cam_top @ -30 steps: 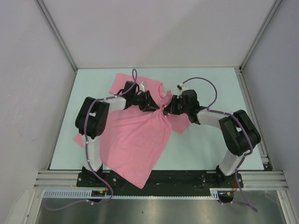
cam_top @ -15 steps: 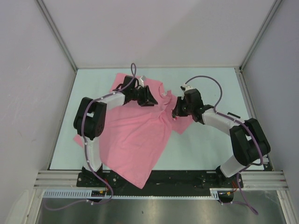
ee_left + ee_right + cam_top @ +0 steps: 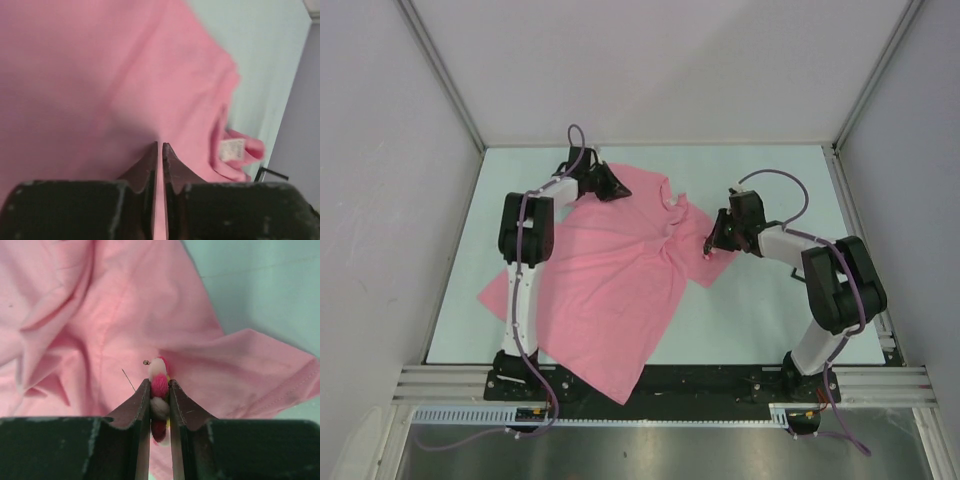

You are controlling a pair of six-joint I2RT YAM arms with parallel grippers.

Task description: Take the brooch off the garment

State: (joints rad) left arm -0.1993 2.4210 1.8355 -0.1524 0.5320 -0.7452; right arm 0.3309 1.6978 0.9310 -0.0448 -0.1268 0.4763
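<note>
From above, the pink short-sleeved T-shirt [image 3: 610, 290] lies spread on the pale green counter [image 3: 760, 320], with the left claw [image 3: 619, 189] low at one shoulder and the right claw [image 3: 708, 244] over the opposite sleeve. The left wrist view shows that claw closed to a slit, seemingly empty. In the right wrist view, the right claw clamps the small pink-and-red flower brooch [image 3: 159, 390] edge-on, lengthwise along its fingers; its thin pin slants towards the shirt beyond, apparently clear of it.
</note>
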